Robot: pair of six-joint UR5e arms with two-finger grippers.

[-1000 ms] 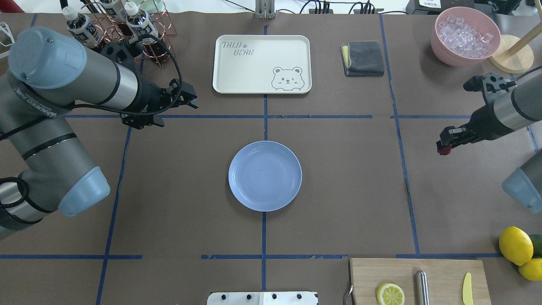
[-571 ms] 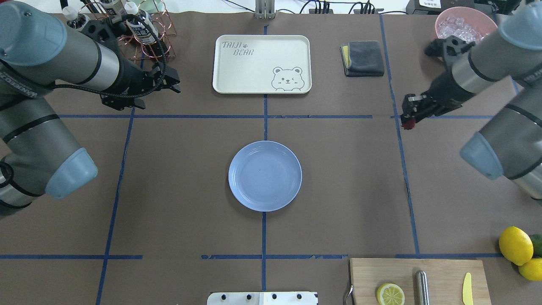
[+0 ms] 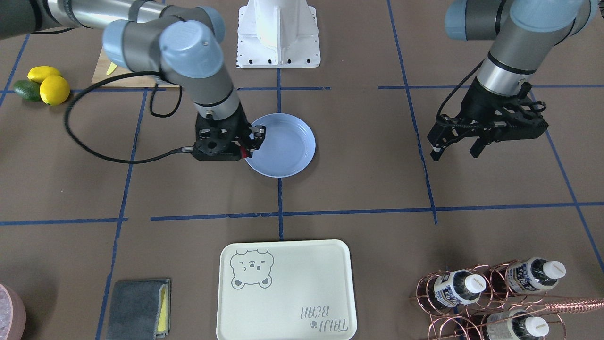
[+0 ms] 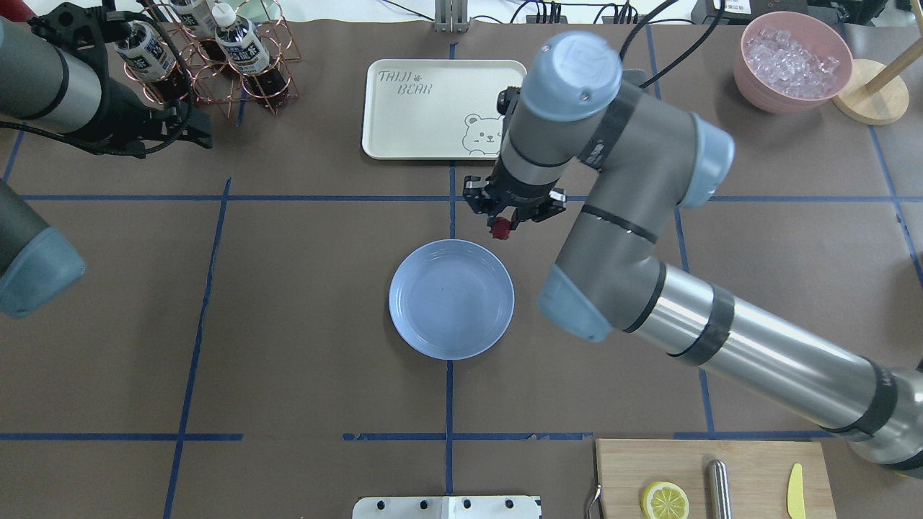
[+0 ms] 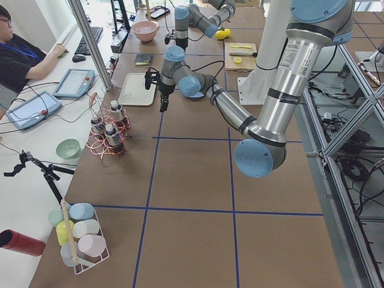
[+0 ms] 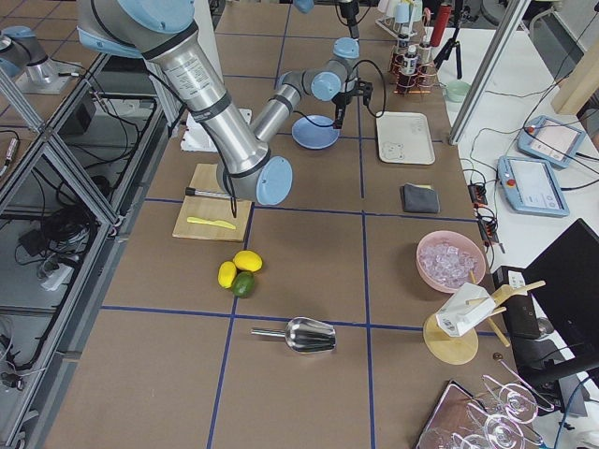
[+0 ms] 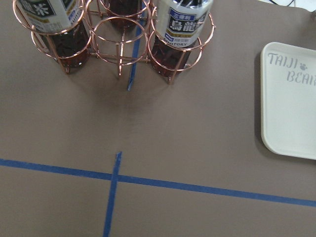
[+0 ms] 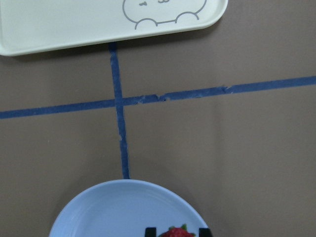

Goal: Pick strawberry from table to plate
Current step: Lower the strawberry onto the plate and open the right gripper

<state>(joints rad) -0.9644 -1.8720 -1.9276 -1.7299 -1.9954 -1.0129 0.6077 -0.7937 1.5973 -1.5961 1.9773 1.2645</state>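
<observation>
Red strawberry [image 4: 500, 229] clamped in right claw [image 4: 504, 222], off bench [image 4: 288, 324], over plate [image 4: 433, 317] rim. Plate centre lies below claw, slightly toward robot's left and base. Left claw [image 3: 454, 151] apart, empty, well away; right arm nearer for drop.

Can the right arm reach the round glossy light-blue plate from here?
Likely yes: the right gripper, shut on the small dark-red strawberry, hovers by the plate rim; nothing lies between them.

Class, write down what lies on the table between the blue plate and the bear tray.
Nothing but bare table with crossing blue tape, clearest in the right wrist view between plate and bear tray.
</observation>
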